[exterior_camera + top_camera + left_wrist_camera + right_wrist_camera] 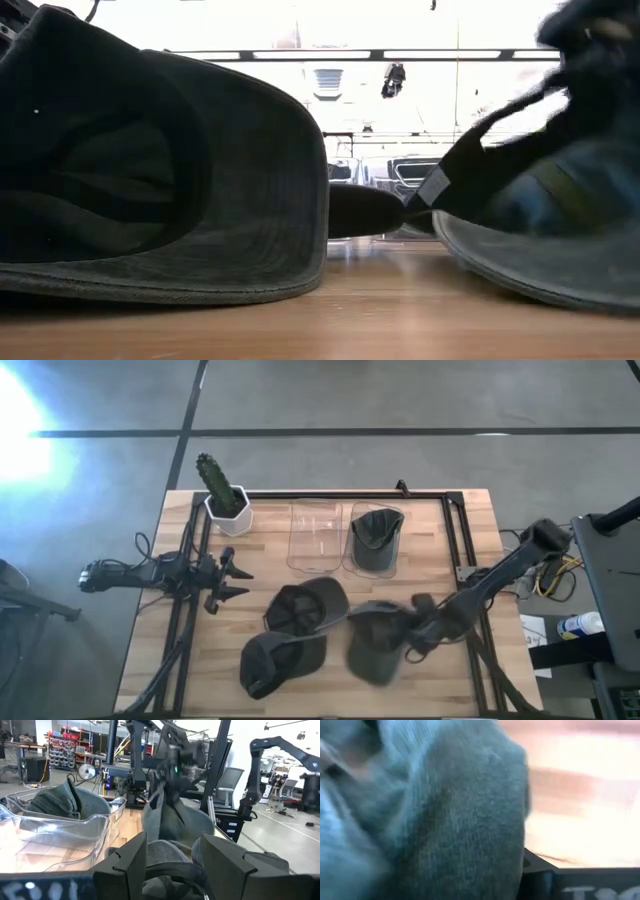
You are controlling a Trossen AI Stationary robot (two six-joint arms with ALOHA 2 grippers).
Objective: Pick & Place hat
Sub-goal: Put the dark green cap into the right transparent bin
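Note:
My right gripper [418,622] is over the table's right near part, shut on a dark grey hat [375,645] that fills the right wrist view [445,820] and shows at the right of the low view [540,230]. Two more dark hats lie crown-down on the table, one at the middle [305,608] and one nearer [280,658]. A fourth hat [375,532] sits inside the right clear bin [375,565]. My left gripper [238,582] waits open at the table's left side, its fingers apart in its wrist view [170,865]. My right gripper has the dark grey hat by its right side [405,625], coming at it slanting down from the table's right. The cloth itself hides the fingers in the wrist view, so the kind of hold does not show. The hat hangs tilted below the gripper [172,815], brim low [540,275].
An empty clear bin [315,538] stands left of the filled one, at the far middle. A cactus in a white pot [225,500] is at the far left corner. A black frame rail [460,540] runs along the table's far and right sides.

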